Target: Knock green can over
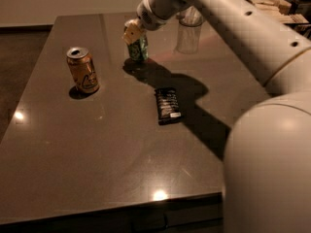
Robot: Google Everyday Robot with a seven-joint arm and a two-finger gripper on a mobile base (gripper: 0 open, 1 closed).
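Green can [139, 49] stands upright on the table [97, 154], beyond and right of the orange-gold can [83, 70]. Gripper [132, 32] sits at the green can's upper rim; it is nearly closed. Recommended: push high and sideways, away from the orange-gold can, following through until it topples.

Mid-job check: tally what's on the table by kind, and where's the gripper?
Cans: 2 (green can, orange-gold can)
Dark snack bar: 1
Clear cup: 1
Total: 4
The gripper is at the green can's top.
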